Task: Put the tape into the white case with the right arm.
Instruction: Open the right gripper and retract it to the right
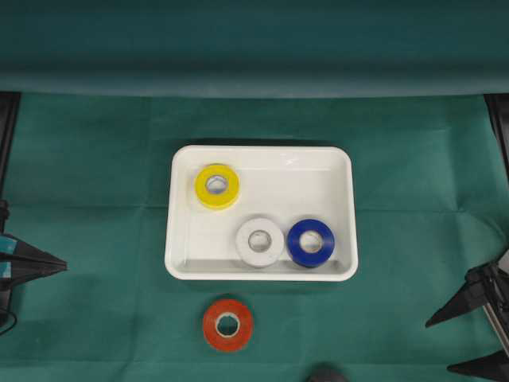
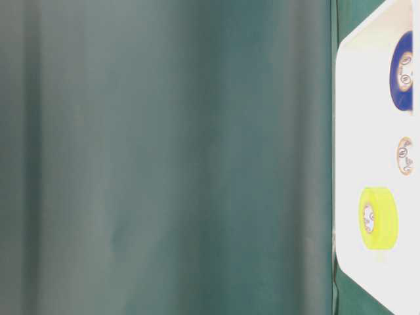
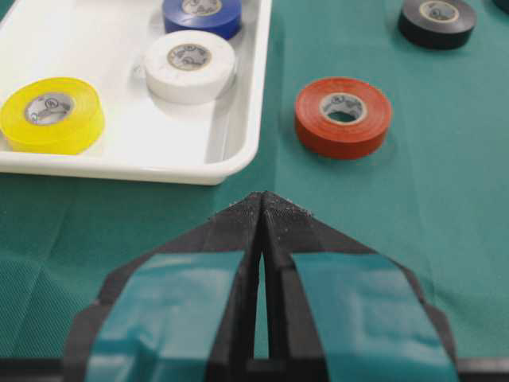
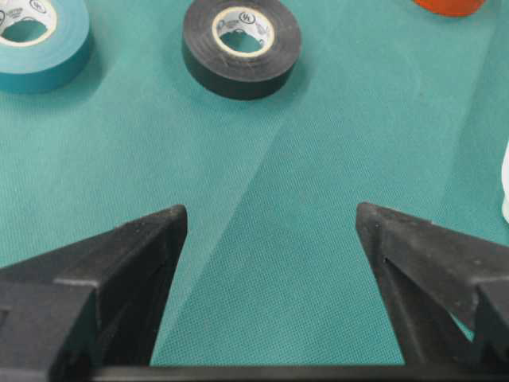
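Right gripper (image 4: 270, 231) spread wide, empty, aimed across the green cloth (image 1: 95, 159) — black tape (image 4: 241, 46) flat ahead, slightly left of the gap, red tape (image 1: 228, 325) just outside the white case's (image 1: 181, 263) near rim; left gripper (image 3: 262, 208) closed, empty.

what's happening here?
Tape rolls are being sorted into the white case. Yellow, white and blue rolls are in it; the red roll lies on the cloth just outside, and the black and teal rolls are out too. The right end effector is open and empty, facing the black roll. The left end effector is shut, off to the side.
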You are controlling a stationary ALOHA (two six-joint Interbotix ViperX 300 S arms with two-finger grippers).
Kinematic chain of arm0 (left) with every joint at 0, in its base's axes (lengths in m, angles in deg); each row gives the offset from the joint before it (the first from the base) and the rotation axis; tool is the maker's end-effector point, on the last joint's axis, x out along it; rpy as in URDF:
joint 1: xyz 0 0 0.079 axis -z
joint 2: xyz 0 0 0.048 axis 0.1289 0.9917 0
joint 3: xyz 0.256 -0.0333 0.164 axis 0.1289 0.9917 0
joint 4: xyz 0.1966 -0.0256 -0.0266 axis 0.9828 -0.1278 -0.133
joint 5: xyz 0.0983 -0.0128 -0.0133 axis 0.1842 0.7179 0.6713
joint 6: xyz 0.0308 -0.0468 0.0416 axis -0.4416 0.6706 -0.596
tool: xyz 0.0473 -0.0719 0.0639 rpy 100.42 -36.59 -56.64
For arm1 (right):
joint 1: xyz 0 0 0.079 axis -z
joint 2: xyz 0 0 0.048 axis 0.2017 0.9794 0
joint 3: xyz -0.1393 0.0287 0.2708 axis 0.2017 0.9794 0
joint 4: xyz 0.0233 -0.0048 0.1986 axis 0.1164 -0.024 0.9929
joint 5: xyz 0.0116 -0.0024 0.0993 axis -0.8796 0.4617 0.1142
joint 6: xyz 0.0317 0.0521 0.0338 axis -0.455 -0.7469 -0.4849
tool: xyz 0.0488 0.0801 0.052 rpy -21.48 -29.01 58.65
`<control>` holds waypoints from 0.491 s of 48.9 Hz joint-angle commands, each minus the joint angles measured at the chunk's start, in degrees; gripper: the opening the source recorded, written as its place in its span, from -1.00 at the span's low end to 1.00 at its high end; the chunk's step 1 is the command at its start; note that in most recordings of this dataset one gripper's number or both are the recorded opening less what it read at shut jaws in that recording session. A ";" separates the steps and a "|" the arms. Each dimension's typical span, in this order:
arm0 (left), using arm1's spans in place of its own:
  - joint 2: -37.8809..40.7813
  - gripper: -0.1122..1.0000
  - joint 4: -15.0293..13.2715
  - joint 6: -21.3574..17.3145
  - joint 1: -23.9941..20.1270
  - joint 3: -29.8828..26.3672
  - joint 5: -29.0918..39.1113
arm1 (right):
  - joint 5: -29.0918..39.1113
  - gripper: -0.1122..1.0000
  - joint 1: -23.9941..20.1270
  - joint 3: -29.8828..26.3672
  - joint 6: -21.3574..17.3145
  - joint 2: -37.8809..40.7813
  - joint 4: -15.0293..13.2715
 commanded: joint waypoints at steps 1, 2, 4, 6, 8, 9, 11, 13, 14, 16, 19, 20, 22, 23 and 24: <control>0.88 -0.79 0.00 -0.09 -0.18 -0.62 -0.62 | -0.44 0.25 -0.09 -0.88 0.18 0.53 -0.26; 0.88 -0.79 0.00 -0.09 -0.18 -0.62 -0.62 | -0.44 0.25 -0.18 -0.97 0.18 0.53 -0.26; 0.88 -0.79 0.00 -0.09 -0.18 -0.62 -0.62 | -0.53 0.25 -0.09 -0.97 0.18 0.62 -0.26; 0.88 -0.79 0.00 -0.09 -0.18 -0.62 -0.62 | -0.53 0.25 -0.09 -0.97 0.18 0.70 -0.18; 0.88 -0.79 0.00 -0.09 -0.18 -0.62 -0.62 | -0.70 0.25 -0.18 -0.97 0.09 0.97 -0.26; 0.88 -0.79 0.00 -0.09 -0.18 -0.62 -0.62 | -0.88 0.25 -0.26 -1.05 0.18 1.14 -0.18; 0.88 -0.79 0.00 -0.09 -0.18 -0.62 -0.62 | -1.05 0.25 -0.44 -1.05 0.09 1.67 -0.26; 0.88 -0.79 0.00 -0.09 -0.18 -0.62 -0.62 | -1.41 0.25 -0.62 -1.32 0.09 2.37 -0.26; 0.88 -0.79 0.00 -0.09 -0.18 -0.62 -0.70 | -1.58 0.25 -0.88 -1.41 0.09 2.72 -0.26; 0.88 -0.79 0.00 -0.09 -0.18 -0.62 -0.62 | -2.02 0.25 -1.23 -1.76 0.09 3.69 -0.18; 0.88 -0.79 0.00 -0.09 -0.18 -0.62 -0.62 | -2.64 0.25 -1.85 -2.37 0.09 5.36 -0.18; 0.88 -0.79 0.00 -0.09 -0.18 -0.62 -0.62 | -2.81 0.25 -2.02 -2.64 0.09 6.06 -0.18; 0.88 -0.79 0.00 -0.09 -0.18 -0.62 -0.62 | -3.16 0.25 -2.29 -3.16 0.09 7.38 -0.18; 0.88 -0.79 0.00 -0.09 -0.18 -0.62 -0.62 | -3.34 0.25 -2.29 -3.52 0.09 8.09 -0.18; 0.88 -0.79 0.00 -0.09 -0.18 -0.62 -0.70 | -3.52 0.25 -2.37 -3.78 0.09 8.88 -0.18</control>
